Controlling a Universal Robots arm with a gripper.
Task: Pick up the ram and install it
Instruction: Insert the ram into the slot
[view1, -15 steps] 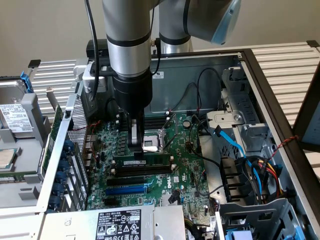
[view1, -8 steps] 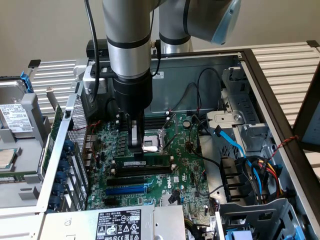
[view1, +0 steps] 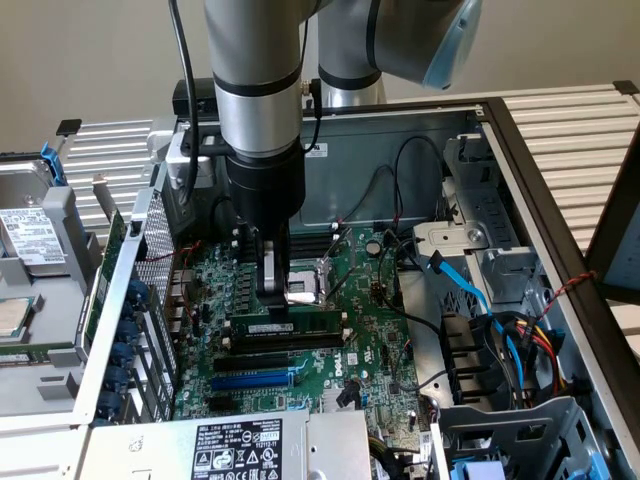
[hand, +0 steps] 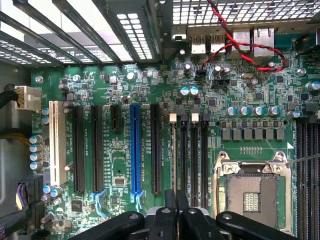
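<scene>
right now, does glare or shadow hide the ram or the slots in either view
Exterior view: soft, even light; the ram is plainly lit under the gripper, with no glare on it. Wrist view: light through the case vents washes out to white, the motherboard and its slots are evenly lit, and the CPU socket frame shows only mild shine.

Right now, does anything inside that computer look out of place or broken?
Nothing looks broken or spilled. Only the processor socket stands out: bare, no cooler over it. The ram stands upright and level under the gripper.
</scene>
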